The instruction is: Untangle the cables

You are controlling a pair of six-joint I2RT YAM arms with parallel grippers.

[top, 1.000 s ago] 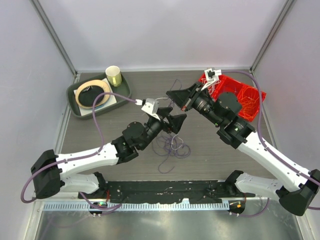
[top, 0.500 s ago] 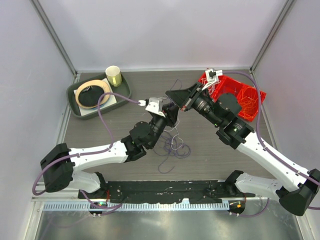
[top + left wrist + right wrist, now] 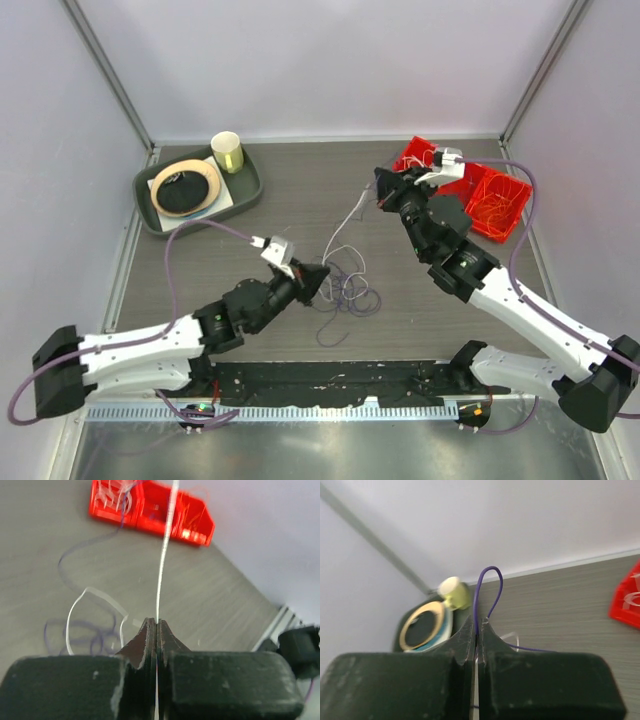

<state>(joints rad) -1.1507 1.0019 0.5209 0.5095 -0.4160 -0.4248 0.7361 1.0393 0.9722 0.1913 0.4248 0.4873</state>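
top external: left pincer (image 3: 318,278) nips white cable (image 3: 345,218), right pincer (image 3: 381,188) purple cable (image 3: 490,568), beside bin (image 3: 478,175).

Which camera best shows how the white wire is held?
Left wrist: the white cable rises straight from the left gripper's shut fingers. Top view shows only a thin strand; right wrist, perhaps a pale sliver.

No writing, label, brand mark, number or sign can be read anywhere in these views.
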